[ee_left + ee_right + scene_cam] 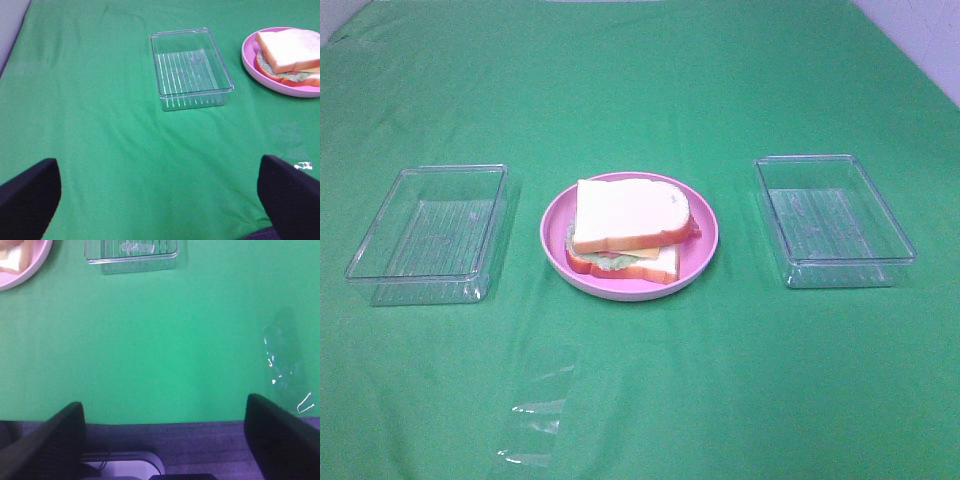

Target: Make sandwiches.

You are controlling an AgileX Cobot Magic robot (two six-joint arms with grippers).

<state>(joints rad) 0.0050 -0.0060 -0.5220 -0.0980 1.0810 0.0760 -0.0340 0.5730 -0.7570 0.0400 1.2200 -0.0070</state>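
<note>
The sandwich (630, 225) is a stack of two white bread slices with orange-brown crust, with green lettuce, yellow cheese and reddish filling showing between them. It lies on a pink round plate (705, 225) at the middle of the green cloth. The top slice sits askew on the bottom one. Neither gripper shows in the exterior high view. My left gripper (157, 161) is open and empty, well short of the sandwich (290, 50). My right gripper (164, 402) is open and empty over the table's front edge, with only a corner of the sandwich (12, 257) in view.
A clear plastic tray (430, 230) stands left of the plate and another (832, 220) stands right of it; both look empty. A crumpled clear plastic sheet (535, 410) lies on the cloth near the front.
</note>
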